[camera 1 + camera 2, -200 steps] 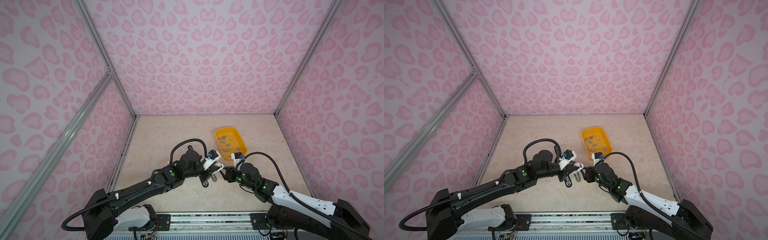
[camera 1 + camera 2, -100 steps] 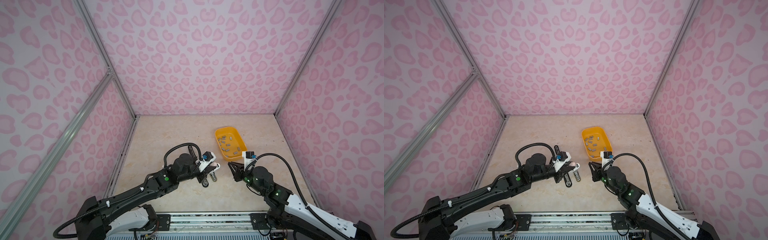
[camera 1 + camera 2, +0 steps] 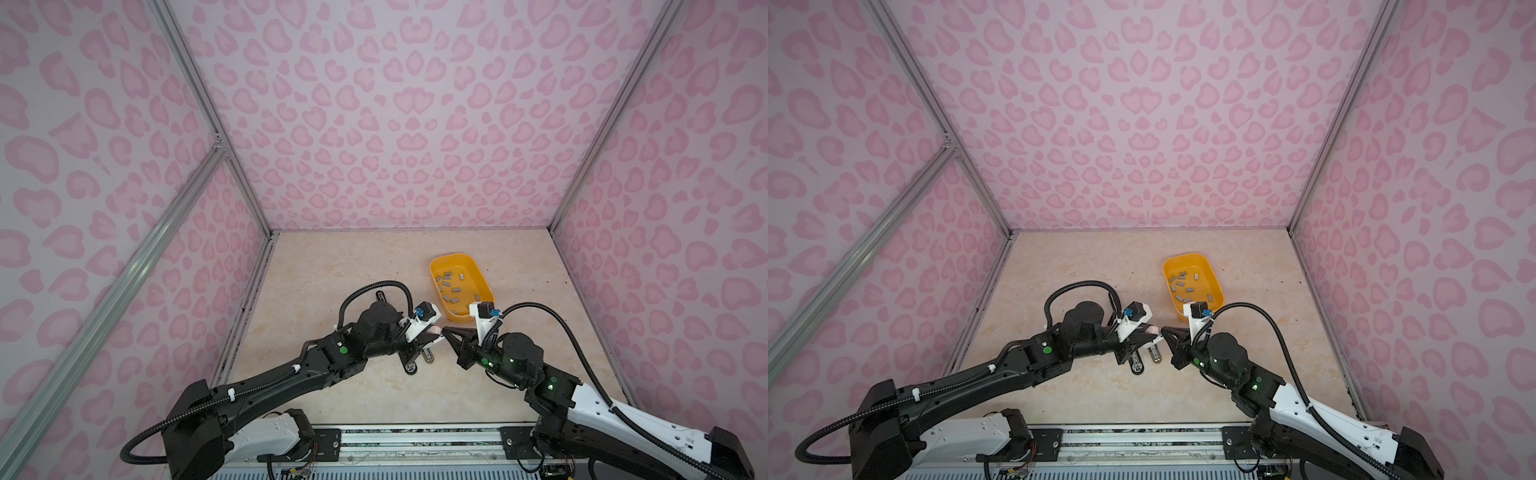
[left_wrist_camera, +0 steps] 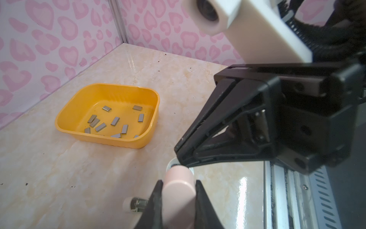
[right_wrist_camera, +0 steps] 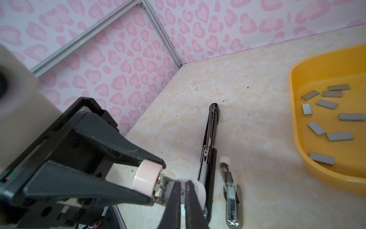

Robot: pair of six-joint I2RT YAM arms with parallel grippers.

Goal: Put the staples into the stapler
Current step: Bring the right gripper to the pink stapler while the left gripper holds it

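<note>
My left gripper [image 4: 179,182] is shut on a small pale pink stapler [image 4: 179,190], held above the table at front centre, also seen as the stapler [image 3: 436,329] in a top view. My right gripper [image 5: 182,183] meets it tip to tip and is shut on a thin pink part at the stapler's [image 5: 147,176] open end. In both top views the left gripper [image 3: 1148,332] and right gripper [image 3: 1163,329] touch noses. The staples [image 3: 456,290] [image 5: 339,136] are several grey strips lying loose in a yellow tray [image 3: 453,255] behind the grippers.
A black stapler [image 5: 210,154], folded open, lies flat on the table under the grippers beside an open white one [image 5: 230,190]; both also show in the top views, black [image 3: 409,365] and white [image 3: 428,357]. Pink patterned walls close in the table on three sides.
The right gripper's jaws have closed. Half a second ago it stood apart to the right of the left gripper; now its tips pinch the end of the pink stapler.
</note>
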